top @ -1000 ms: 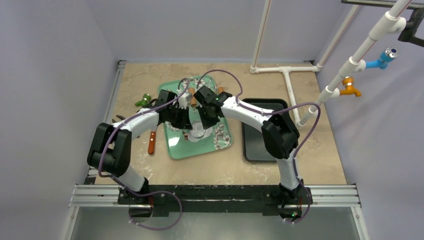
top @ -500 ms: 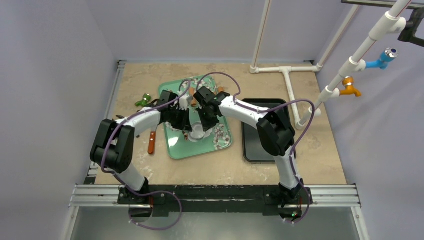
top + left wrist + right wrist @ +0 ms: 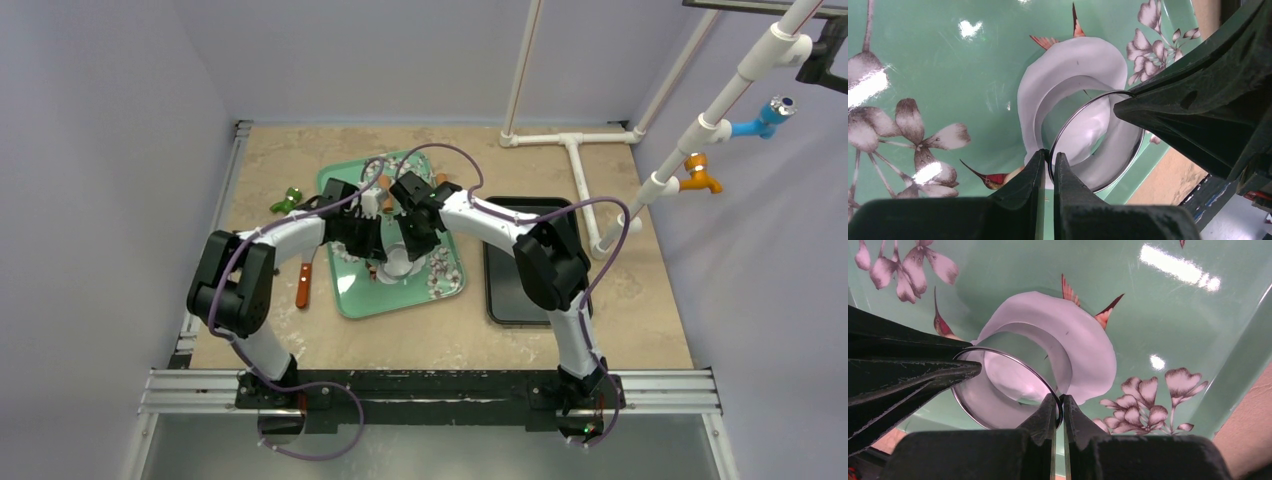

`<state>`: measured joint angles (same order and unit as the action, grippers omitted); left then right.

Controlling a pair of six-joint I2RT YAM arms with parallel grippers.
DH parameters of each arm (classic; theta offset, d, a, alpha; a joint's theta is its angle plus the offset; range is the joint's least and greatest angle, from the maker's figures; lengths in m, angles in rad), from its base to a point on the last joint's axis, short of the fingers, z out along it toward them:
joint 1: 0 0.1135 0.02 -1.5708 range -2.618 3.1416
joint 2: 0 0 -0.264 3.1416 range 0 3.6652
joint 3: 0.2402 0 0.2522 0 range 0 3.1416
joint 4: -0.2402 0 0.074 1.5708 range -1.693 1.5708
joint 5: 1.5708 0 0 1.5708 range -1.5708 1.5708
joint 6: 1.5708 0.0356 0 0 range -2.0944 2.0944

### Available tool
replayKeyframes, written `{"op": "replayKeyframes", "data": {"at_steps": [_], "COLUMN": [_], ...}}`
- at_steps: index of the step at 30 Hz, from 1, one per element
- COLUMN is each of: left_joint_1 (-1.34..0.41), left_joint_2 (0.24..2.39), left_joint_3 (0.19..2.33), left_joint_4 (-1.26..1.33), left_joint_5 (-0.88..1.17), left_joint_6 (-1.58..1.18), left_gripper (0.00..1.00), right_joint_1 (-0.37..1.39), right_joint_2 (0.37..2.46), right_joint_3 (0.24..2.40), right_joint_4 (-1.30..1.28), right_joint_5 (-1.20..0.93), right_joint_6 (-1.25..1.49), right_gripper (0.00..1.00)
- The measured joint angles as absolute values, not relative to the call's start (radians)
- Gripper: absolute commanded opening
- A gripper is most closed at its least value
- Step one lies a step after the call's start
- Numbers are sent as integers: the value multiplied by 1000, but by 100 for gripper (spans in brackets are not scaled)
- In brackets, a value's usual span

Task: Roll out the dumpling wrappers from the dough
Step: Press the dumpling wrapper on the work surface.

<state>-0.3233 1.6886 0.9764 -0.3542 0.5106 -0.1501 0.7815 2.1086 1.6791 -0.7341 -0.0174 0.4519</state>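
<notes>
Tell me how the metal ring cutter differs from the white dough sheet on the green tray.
The ring cutter is shiny metal; the dough sheet is matte white. The cutter is a thin-walled true circle; the dough is flat with an uneven edge. The cutter is pinched at its rim by the left gripper and right gripper; the dough lies unheld on the green tray. Both are roughly round.

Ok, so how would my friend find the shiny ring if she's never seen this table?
Find the green flowery tray in the middle of the tan table. On it lies a flat piece of white dough, and the metal ring sits on that dough, its thin rim pinched by the left gripper and the right gripper. It is the only shiny hollow hoop there.
</notes>
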Motion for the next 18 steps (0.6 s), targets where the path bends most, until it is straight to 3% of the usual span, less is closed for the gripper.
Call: {"op": "replayKeyframes", "data": {"at_steps": [18], "left_joint_1": [-289], "left_joint_2": [1805], "left_joint_3": [1058], "left_joint_4": [-392], "left_joint_5": [611], "left_joint_6": [-198], "left_gripper": [0], "right_joint_1": [748], "right_joint_2": [2119], "right_joint_3": [1632], "right_joint_4": [-683], "right_joint_5": [-48], "right_joint_6": [472], "right_gripper": [0]}}
